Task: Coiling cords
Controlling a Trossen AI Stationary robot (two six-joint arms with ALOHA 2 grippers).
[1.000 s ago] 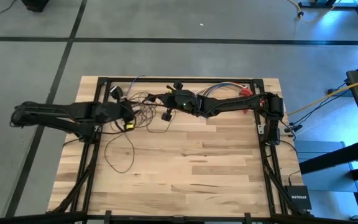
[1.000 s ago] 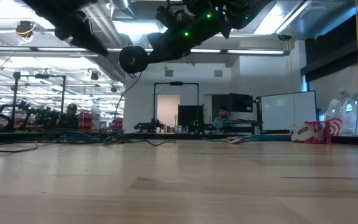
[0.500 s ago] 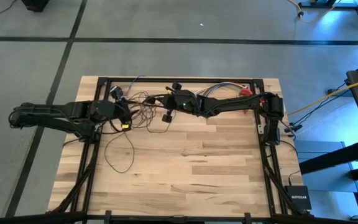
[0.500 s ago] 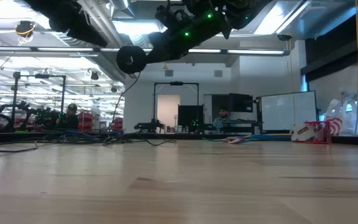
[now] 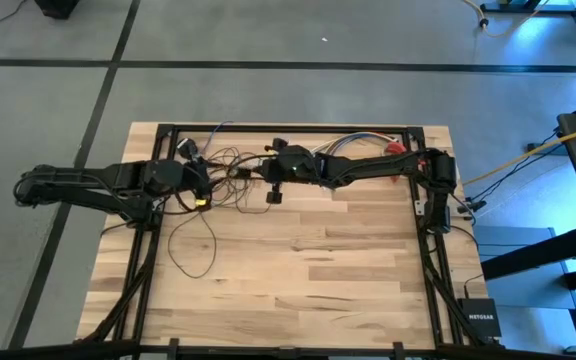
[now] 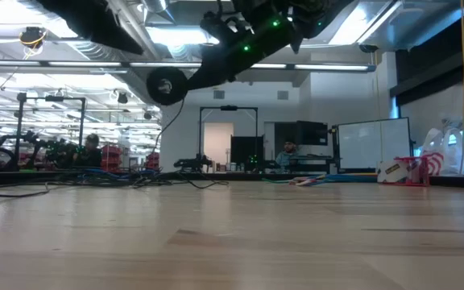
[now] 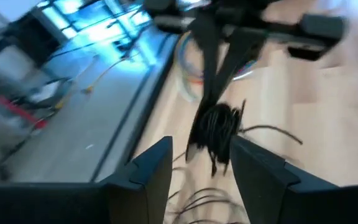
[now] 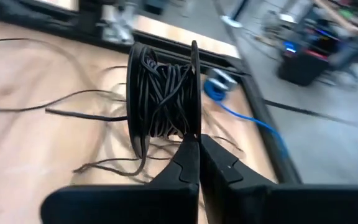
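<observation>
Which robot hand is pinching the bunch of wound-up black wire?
The right gripper: its fingers are shut on the coil of the cords. The left gripper is open and grips nothing, facing that coil with only loose loops near it.

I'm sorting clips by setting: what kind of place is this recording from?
Probably a robotics lab or workshop: a wooden work table on a concrete floor, a whiteboard beyond it, and equipment racks under ceiling strip lights.

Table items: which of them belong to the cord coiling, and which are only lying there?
Job:
- cord, loose loops on table, coil in right gripper
- black spool holding the coil
- left gripper, open beside the coil

Lying about:
- coloured wires
- yellow cable
- red item
</observation>
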